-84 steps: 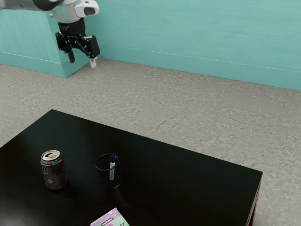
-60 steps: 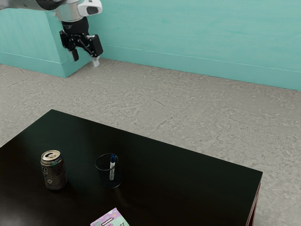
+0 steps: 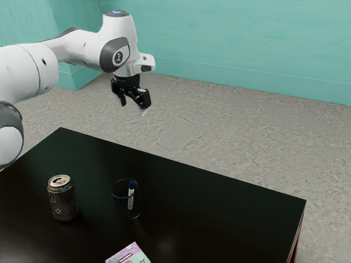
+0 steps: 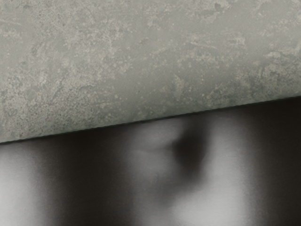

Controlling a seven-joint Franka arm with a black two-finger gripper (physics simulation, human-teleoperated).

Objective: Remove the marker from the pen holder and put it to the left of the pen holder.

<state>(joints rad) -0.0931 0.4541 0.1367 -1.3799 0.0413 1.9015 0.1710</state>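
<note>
Nearest: 1 box [image 3: 129, 254], pastel, flat on counter [image 3: 219, 203], partly cut off by exterior view's lower edge. Next, 1 can [image 3: 63, 203], upright, nr holder [image 3: 120, 205], on exterior view's left of it. 1 holder, upright, w/ 1 marker [image 3: 131, 198] inside, blue end up; mesh wall all round marker's lower pt. Farther: 1 gripper [image 3: 133, 108], open, fingers apart, up in air, well apart from marker. Wrist view: counter edge + floor [image 4: 141, 56]. Behind: teal wall [image 3: 219, 44].

Dark table [image 3: 219, 208] | can [image 3: 64, 204] | pen holder [image 3: 121, 206] | pastel box [image 3: 127, 256], perhaps
</note>
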